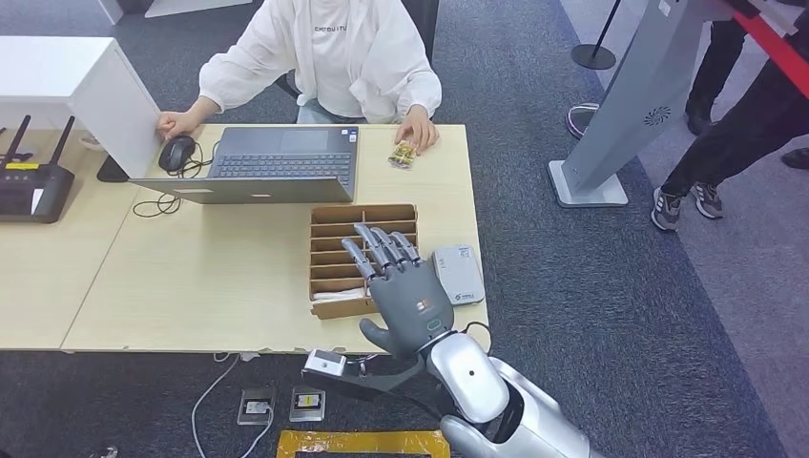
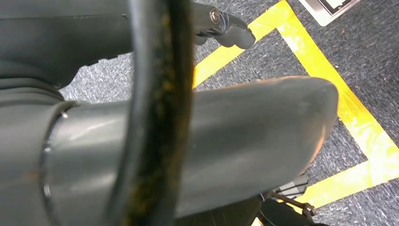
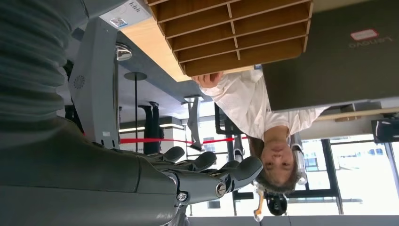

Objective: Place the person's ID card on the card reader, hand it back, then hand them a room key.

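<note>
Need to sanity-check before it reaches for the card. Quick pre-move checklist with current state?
1. Right robot hand empty, fingers apart: ok.
2. Card on the desk under the person's hand, not yet offered: not ok.
3. Card reader bare on top, beside the divided box: ok.
4. Room key in the box: cannot tell.
5. Left robot hand hanging over the floor: ok.

A pale wooden desk stands on dark grey carpet, with a white cabinet at its far left corner. Yellow tape marks the floor. A grey kiosk and red barrier belt stand rightward. Bright windows glow behind.
</note>
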### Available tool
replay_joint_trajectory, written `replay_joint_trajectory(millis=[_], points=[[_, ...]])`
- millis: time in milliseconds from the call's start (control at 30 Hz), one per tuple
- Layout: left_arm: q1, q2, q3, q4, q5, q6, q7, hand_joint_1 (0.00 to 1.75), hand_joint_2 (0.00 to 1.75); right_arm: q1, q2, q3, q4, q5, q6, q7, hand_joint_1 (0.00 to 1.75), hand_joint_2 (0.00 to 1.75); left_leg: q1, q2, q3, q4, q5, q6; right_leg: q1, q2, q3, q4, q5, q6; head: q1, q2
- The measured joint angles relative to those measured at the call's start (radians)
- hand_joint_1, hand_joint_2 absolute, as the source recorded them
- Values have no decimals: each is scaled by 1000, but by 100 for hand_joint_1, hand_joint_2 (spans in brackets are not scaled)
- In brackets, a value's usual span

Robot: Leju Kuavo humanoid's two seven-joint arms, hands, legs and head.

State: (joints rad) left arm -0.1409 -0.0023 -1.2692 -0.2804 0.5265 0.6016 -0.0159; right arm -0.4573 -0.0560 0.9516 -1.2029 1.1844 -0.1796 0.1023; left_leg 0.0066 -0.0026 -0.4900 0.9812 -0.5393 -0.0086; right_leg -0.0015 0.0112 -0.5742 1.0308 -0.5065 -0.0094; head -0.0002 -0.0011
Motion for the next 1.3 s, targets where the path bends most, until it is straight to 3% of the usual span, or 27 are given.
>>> replay_joint_trajectory(millis=[633,1300], points=[[-4,3,0,0,-2,-3,8,0,0,-40,74,31,219,-45,-39,-8,0,175,0,0,0,0,0,0,0,0,0,0,0,0,0,0],[-3,3,1,0,-4,4,20,0,0,-51,76,24,434,-101,-70,39,0,175,0,0,0,0,0,0,0,0,0,0,0,0,0,0]])
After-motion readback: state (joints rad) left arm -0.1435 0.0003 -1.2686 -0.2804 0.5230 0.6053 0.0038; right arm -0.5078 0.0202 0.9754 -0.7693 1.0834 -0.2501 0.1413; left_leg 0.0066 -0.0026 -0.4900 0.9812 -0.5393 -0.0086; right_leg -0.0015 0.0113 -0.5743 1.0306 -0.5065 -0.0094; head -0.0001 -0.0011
